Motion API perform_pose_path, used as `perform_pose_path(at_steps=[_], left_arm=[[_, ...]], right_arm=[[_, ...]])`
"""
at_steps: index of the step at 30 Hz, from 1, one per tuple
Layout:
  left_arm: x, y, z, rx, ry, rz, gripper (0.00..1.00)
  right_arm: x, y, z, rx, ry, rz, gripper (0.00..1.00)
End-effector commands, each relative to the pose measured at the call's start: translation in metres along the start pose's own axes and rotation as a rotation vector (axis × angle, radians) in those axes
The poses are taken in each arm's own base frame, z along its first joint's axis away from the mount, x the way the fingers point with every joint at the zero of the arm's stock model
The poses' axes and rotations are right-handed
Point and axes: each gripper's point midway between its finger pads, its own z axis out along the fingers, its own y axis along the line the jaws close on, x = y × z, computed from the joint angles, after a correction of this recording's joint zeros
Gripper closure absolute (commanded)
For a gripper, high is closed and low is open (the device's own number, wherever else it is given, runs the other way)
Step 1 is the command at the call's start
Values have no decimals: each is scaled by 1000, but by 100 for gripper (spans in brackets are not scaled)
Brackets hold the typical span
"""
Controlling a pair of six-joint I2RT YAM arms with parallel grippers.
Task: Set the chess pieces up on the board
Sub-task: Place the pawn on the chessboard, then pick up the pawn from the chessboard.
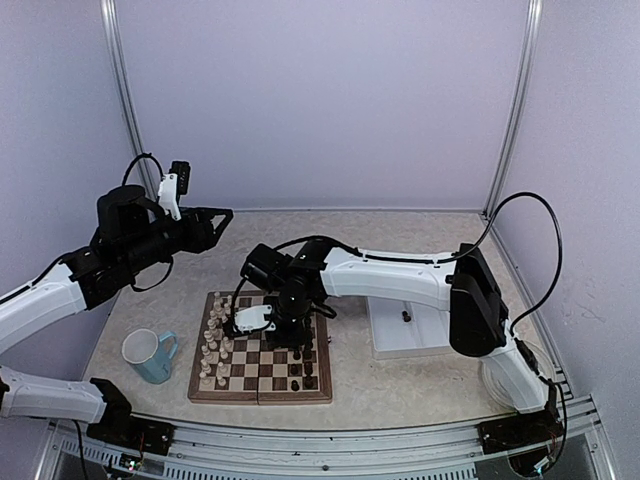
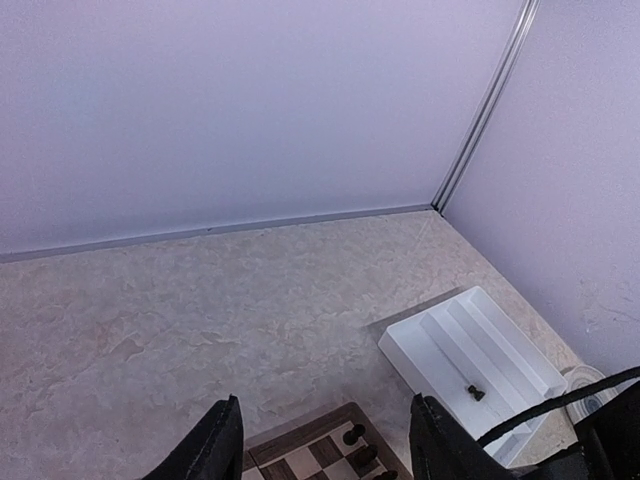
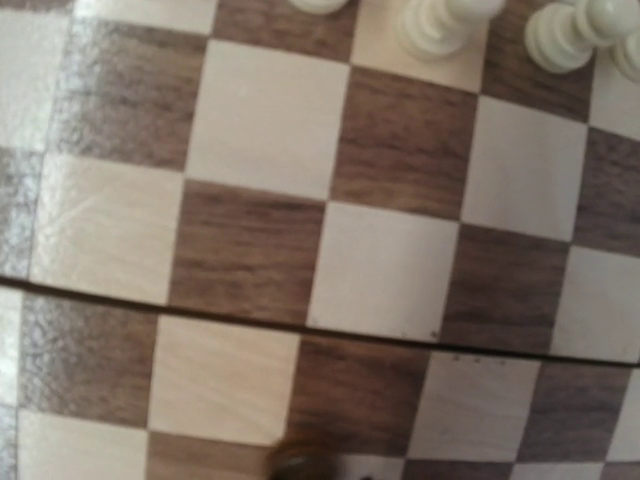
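Observation:
The board [image 1: 262, 385] lies near the table's front, with its fold seam showing in the right wrist view [image 3: 230, 318]. Several dark chess pieces [image 1: 304, 366] stand along its right side and also show in the left wrist view [image 2: 353, 436]. One dark piece [image 1: 405, 316] lies in the white tray, seen also in the left wrist view [image 2: 476, 392]. My right gripper [image 1: 296, 336] points down close over the board's right half; its fingers are hidden. A blurred dark shape [image 3: 305, 465] sits at the bottom edge of the right wrist view. My left gripper [image 2: 328, 440] is open, empty and high above the table behind the board.
Cream-white pieces [image 1: 215, 345] stand along the board's left side and show in the right wrist view [image 3: 440, 25]. A white ridged tray [image 1: 425, 335] lies right of the board. A blue mug [image 1: 150, 355] stands left of it. A pale round dish [image 1: 510, 380] sits at the far right.

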Motion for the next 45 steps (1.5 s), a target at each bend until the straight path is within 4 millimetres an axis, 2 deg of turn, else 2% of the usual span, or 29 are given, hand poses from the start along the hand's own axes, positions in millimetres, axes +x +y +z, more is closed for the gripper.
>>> perform_pose_path(at_steps=[1, 6, 9, 13, 15, 17, 20, 24, 27, 29, 31, 35, 40, 45], left_arm=[[-1, 3, 1, -11, -3, 0, 43], [2, 5, 3, -21, 12, 2, 43], [12, 6, 5, -26, 59, -13, 43], [40, 8, 1, -21, 172, -35, 47], [59, 4, -3, 2, 252, -36, 50], [83, -9, -6, 46, 353, -12, 52], [125, -28, -12, 49, 523, 58, 52], [184, -43, -14, 35, 718, 127, 53], [204, -53, -12, 49, 782, 160, 53], [212, -53, -9, 34, 813, 186, 54], [222, -54, -5, 27, 852, 208, 55], [238, -59, -2, 25, 924, 249, 56], [249, -57, 6, 3, 960, 276, 55], [258, -56, 12, -13, 991, 289, 59]], right_arm=[[-6, 4, 0, -10, -6, -3, 77], [-28, 3, -31, -13, -92, -16, 71], [-38, 6, -62, -16, -147, -35, 70], [-27, 4, -107, -27, -201, -23, 70], [-10, -4, -127, -9, -220, 7, 69], [14, -17, -148, 24, -246, 43, 68], [64, -50, -178, 93, -278, 161, 66], [137, -82, -203, 142, -364, 334, 65], [184, -91, -208, 161, -474, 424, 62], [212, -85, -199, 154, -509, 492, 61], [228, -82, -195, 158, -529, 534, 61], [241, -79, -189, 177, -522, 550, 60], [243, -79, -187, 165, -527, 555, 60], [245, -76, -184, 164, -521, 552, 59]])
